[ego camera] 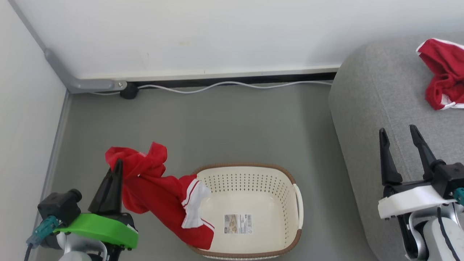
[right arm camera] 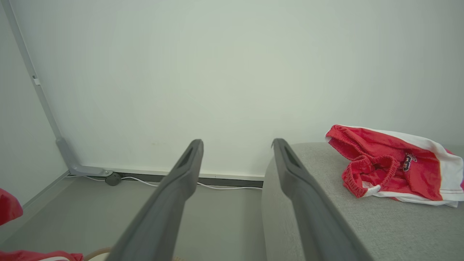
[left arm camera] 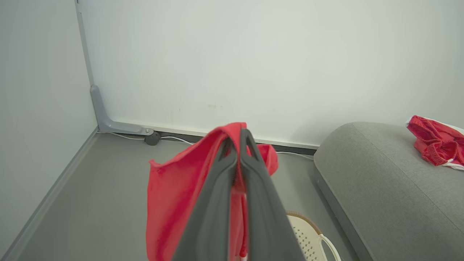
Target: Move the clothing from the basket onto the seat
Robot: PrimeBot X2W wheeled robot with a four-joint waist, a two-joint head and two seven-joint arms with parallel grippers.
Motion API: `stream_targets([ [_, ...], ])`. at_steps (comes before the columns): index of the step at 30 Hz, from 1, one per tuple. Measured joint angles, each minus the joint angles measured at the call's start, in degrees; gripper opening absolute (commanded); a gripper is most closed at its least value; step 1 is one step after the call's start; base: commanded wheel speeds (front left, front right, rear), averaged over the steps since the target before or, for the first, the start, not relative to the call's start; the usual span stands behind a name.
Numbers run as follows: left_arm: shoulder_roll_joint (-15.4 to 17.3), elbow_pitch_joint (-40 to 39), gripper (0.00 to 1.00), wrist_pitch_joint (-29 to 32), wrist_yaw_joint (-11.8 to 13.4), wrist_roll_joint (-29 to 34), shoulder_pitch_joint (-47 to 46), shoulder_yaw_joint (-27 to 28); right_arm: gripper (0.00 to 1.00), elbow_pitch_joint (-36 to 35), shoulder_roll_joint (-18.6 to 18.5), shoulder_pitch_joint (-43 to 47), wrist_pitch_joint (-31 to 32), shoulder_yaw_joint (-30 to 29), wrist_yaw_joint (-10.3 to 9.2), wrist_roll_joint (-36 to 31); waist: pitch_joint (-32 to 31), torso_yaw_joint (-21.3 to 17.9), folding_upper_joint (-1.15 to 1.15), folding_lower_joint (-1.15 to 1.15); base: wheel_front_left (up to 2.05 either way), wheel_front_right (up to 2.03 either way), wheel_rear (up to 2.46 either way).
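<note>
My left gripper [ego camera: 116, 167] is shut on a red garment with white panels [ego camera: 159, 192], lifted at the basket's left side. The cloth drapes down over the rim, its lower end still inside the cream basket [ego camera: 290, 203]. In the left wrist view the closed gripper [left arm camera: 237, 136] pinches the red fabric [left arm camera: 174, 195]. A second red and white garment [ego camera: 444, 72] lies on the grey seat [ego camera: 369, 94] at the right, also seen in the right wrist view as the garment [right arm camera: 391, 163]. My right gripper [ego camera: 398, 135] stands open and empty over the seat's left edge, as the gripper [right arm camera: 237, 145] shows.
A white wall and a black baseboard run along the back, with a white cable [ego camera: 232, 85] and a grey bracket [ego camera: 83, 85] in the left corner. Grey floor [ego camera: 217, 127] lies between the wall, the basket and the seat. A paper sticker [ego camera: 238, 223] marks the basket's bottom.
</note>
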Motion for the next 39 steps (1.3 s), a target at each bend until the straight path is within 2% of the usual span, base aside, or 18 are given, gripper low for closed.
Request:
stream_targets([
  [10,0.7,-3.9,0.00,3.3,1.6,-0.2,5.9,-0.2,1.00,0.1,0.5,6.2,0.0,0.3,0.53,0.3,-8.1,-0.9,0.00,0.00,0.00,0.00,0.00],
  [17,1.1,-7.1,0.00,4.7,2.5,-0.4,7.5,-0.2,1.00,-1.0,0.5,7.3,0.0,0.3,0.67,0.3,-9.7,-1.5,0.00,0.00,0.00,0.00,0.00],
  [20,1.3,-8.9,0.00,5.1,2.6,-0.4,7.8,-0.3,1.00,-1.5,0.5,7.3,0.0,1.1,1.69,0.3,-9.7,-1.5,0.00,0.00,0.00,0.00,0.00],
  [23,1.6,-11.0,0.00,5.8,2.6,-0.4,7.9,-1.2,1.00,-2.1,0.7,7.2,0.0,4.4,3.77,0.3,-9.5,-1.5,0.00,0.00,0.00,0.00,0.00],
  [26,1.7,-13.3,0.00,6.8,2.5,-0.4,7.8,-2.2,1.00,-2.0,1.2,6.3,0.0,10.3,6.25,-0.7,-9.2,-1.7,0.00,0.00,0.00,0.00,0.00],
  [29,1.8,-15.2,0.00,8.0,1.9,-0.3,7.3,-4.4,1.00,-1.9,2.4,4.6,0.0,16.5,7.57,-1.3,-8.7,-1.9,0.00,0.00,0.00,0.00,0.00],
  [39,0.7,-19.9,0.00,11.8,0.0,0.0,1.3,-11.4,1.00,-0.3,3.9,-2.6,0.1,29.0,7.67,-2.0,-7.4,-1.3,0.00,0.00,0.00,0.00,0.00],
])
